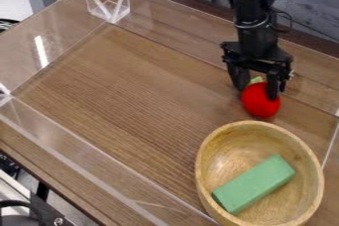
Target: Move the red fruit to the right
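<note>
You are looking at a brown wood-grain tabletop (119,81) enclosed by low clear plastic walls (47,47). Your black robot arm reaches down from the far right, and its black end effector (257,79) points steeply downward with its fingers closed around the red toy fruit. The small, round, bright red toy fruit (261,100) is at the right side, held between the fingers. Just nearer to you than the fruit, in the near right corner, stands a round light wooden bowl (219,146), and a green rectangular block (255,184) lies tilted inside it.
</note>
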You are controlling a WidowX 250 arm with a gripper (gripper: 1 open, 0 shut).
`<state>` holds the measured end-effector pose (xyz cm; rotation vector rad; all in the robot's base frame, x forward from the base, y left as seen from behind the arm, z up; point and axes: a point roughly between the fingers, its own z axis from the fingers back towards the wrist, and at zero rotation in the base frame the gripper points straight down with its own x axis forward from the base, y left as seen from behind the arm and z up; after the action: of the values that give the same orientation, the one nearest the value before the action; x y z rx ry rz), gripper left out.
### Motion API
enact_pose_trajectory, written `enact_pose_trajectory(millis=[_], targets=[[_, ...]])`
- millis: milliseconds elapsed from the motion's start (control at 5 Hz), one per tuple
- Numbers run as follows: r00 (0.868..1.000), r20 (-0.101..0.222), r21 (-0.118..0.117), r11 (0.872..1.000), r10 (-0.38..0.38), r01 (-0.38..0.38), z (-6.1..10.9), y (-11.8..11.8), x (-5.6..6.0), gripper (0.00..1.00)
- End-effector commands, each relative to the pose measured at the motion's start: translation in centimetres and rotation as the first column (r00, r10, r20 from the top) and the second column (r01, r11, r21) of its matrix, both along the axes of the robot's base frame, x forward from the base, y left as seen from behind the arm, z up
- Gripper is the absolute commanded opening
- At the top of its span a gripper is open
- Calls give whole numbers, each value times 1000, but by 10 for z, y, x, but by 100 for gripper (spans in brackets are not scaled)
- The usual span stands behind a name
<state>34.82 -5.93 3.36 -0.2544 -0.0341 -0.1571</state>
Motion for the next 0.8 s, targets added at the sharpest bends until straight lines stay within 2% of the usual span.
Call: enact_pose_trajectory(millis=[0,200,600], targets=[[996,78,-11,999,33,-33,26,7,8,100],[993,98,-23,998,68,-66,35,8,6,100],[981,116,-43,987,157,-153,39,13,-3,100]])
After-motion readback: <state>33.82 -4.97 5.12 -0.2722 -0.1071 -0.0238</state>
